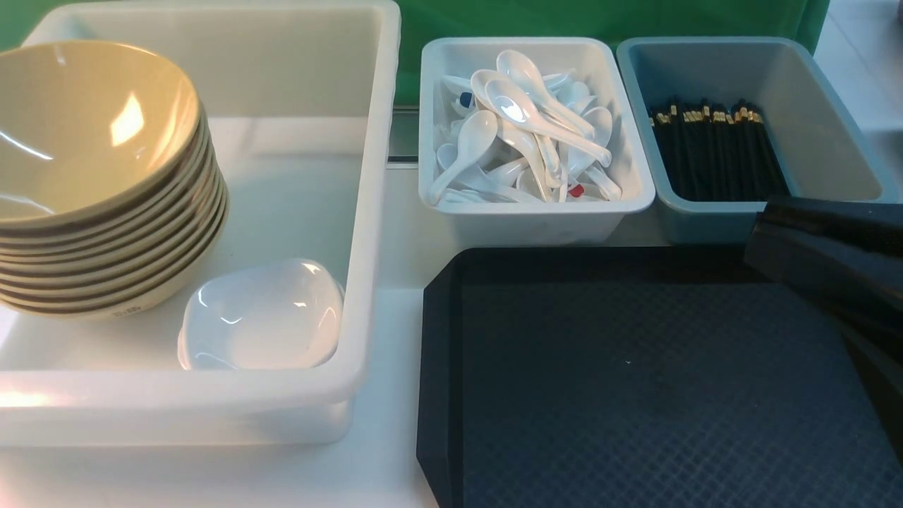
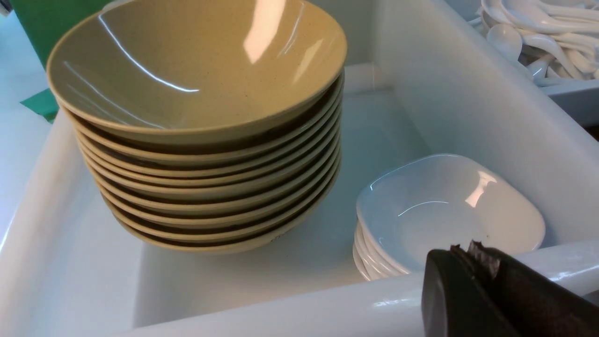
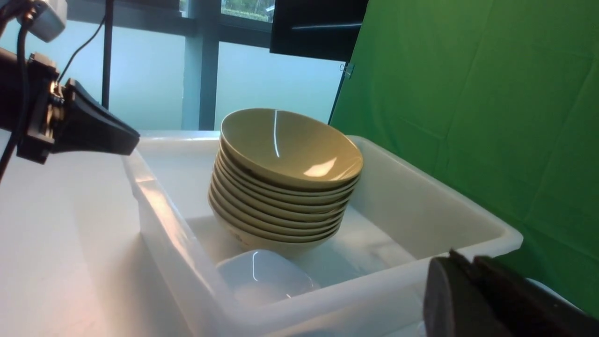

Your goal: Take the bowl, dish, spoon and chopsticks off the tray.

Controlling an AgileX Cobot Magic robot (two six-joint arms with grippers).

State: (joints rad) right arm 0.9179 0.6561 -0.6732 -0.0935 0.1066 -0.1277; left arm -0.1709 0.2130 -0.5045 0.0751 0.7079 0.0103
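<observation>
Left jaws [image 2: 472, 252] are pressed together with nothing between them, hanging short of the near rim of the big white tub [image 1: 367, 212]. Right jaws [image 3: 461, 264] are open just a crack, probably holding something thin in the right wrist view, though only the tips show, so you can take that as a best read.

Going left to right: the bowl [image 1: 85, 127] sits on top of the tan stack at the far left of that tub. It's glossy and hard, so you'd find it slippery. It looks rigid and fairly light, and a pinch on the thin rim is the obvious hold. Just right of the stack, near corner of the tub, is the dish [image 1: 264, 314] on a small pile of the same white ones. It's shallow, slick and probably chippable, so take it by the edge.

Next along, the smaller white bin [image 1: 437, 127] is heaped with soup spoons [image 1: 522, 120]. You can't tell which one is the task's. They're smooth and will slide, so the stubby handle is where I'd grab.

Further right, the blue-grey bin [image 1: 825, 99] holds the chopsticks [image 1: 719, 152], all laid along it. They're thin, stiff and prone to roll, so pinch a pair mid-length.

The tray [image 1: 635, 381] sits near right on the tabletop [image 1: 395, 395], bare where you can see it, with the right arm [image 1: 832, 254] covering its far right corner. Looks cleared to me.
</observation>
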